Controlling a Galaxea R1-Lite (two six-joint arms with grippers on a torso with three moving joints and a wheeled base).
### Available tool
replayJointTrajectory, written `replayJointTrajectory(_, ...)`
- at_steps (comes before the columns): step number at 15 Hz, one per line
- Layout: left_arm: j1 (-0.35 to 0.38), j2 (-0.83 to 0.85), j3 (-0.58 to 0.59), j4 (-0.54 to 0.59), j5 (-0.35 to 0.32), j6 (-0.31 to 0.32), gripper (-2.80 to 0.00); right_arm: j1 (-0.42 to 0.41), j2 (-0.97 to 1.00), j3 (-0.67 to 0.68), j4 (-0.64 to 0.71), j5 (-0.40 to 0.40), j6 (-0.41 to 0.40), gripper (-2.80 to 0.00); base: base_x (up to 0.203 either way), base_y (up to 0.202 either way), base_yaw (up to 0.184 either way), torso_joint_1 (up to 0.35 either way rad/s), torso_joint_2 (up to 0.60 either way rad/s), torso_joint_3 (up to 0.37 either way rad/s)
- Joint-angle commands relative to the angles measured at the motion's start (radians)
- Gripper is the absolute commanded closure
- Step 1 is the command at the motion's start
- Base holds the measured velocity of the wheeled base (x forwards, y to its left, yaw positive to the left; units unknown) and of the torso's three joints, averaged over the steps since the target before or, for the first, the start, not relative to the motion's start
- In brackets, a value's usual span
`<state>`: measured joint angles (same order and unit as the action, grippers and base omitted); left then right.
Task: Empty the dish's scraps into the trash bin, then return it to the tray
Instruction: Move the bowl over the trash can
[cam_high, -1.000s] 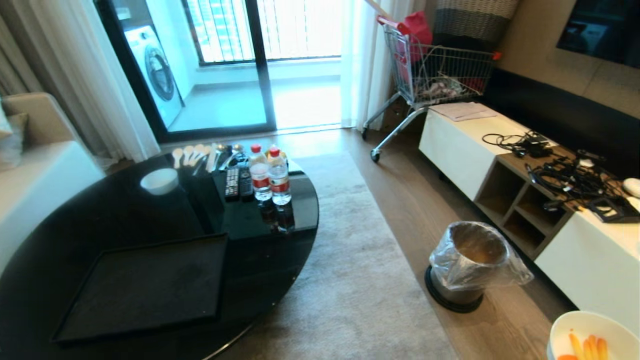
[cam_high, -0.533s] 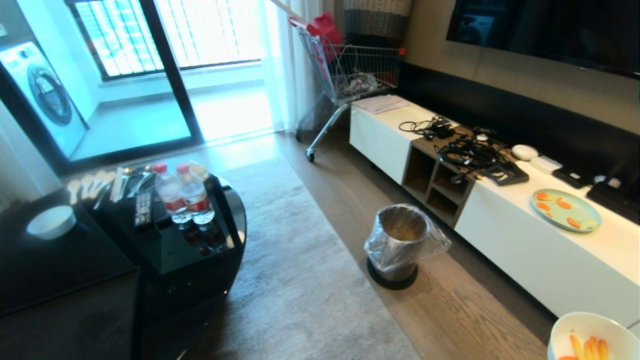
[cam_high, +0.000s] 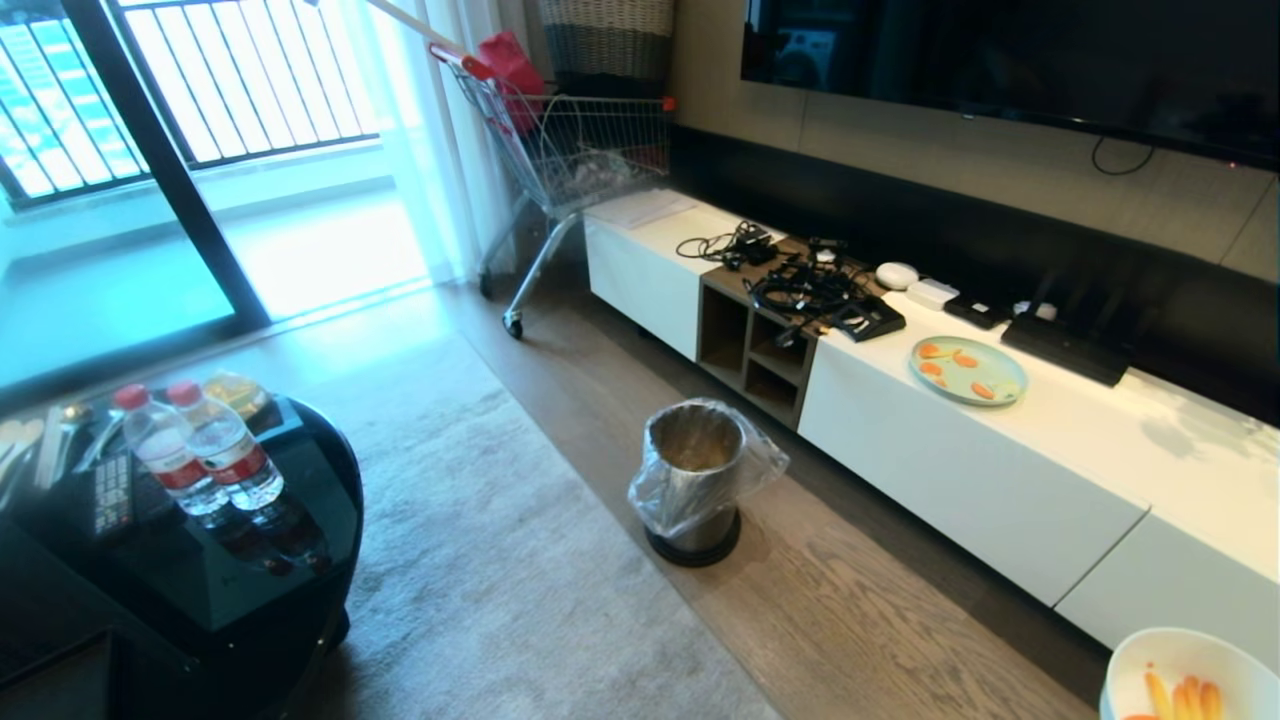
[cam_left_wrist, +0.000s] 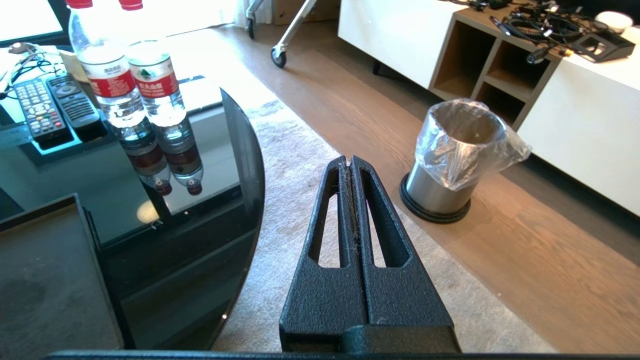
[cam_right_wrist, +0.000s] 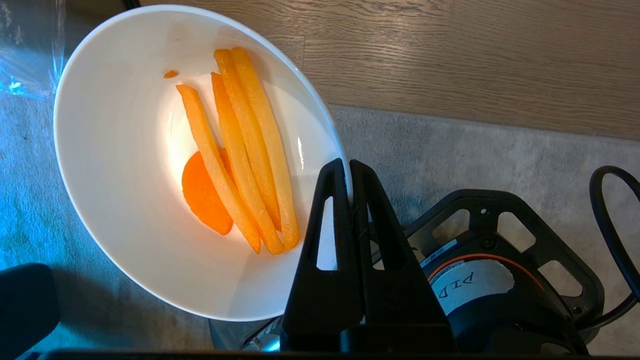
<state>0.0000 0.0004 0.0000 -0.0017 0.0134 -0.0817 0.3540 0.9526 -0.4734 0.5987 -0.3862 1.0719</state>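
Observation:
The dish (cam_right_wrist: 125, 200), a deep white bowl, hangs over the rug beside my base, and its edge shows in the head view's lower right corner (cam_high: 1185, 660). My right gripper (cam_right_wrist: 348, 167) is shut on its rim. The scraps (cam_right_wrist: 240, 150), several orange strips and a round orange slice, lie inside it. The trash bin (cam_high: 695, 480) stands on the wood floor ahead, metallic, with a clear bag over its rim; the left wrist view also shows the bin (cam_left_wrist: 460, 155). My left gripper (cam_left_wrist: 348, 160) is shut and empty above the rug. The black tray (cam_left_wrist: 40, 280) lies on the table.
A round black glass table (cam_high: 250, 560) at the left carries two water bottles (cam_high: 200, 455) and remotes (cam_high: 112, 495). A long white cabinet (cam_high: 950, 470) at the right bears a light blue plate (cam_high: 967, 370) and cables (cam_high: 800, 290). A shopping cart (cam_high: 570, 150) stands behind.
The whole head view has swung to the right: the table slid off to the left and the bin came toward the middle. The dish stays in the lower right corner.

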Motion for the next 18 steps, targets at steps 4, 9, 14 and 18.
replayJointTrajectory(4,0.0,0.0,0.0,-0.001,0.0,-0.001,0.0,0.0,0.002,-0.001,0.003,-0.002,0.005,0.0,0.0,0.0,0.0,0.0,0.0,0.0)
replayJointTrajectory(9,0.0,0.0,0.0,0.0,0.0,-0.001,0.0,0.0,0.001,-0.004,0.004,-0.003,0.005,0.0,0.0,0.0,0.0,0.0,0.0,0.0)
replayJointTrajectory(14,0.0,0.0,0.0,0.0,0.0,-0.001,0.0,0.002,0.003,-0.002,0.015,-0.003,0.0,0.0,0.0,0.0,0.0,0.0,0.0,0.0)
replayJointTrajectory(18,0.0,0.0,0.0,0.0,0.0,-0.001,0.0,0.002,0.0,0.0,0.018,-0.003,-0.003,0.0,0.0,0.0,0.0,0.0,0.0,0.0)
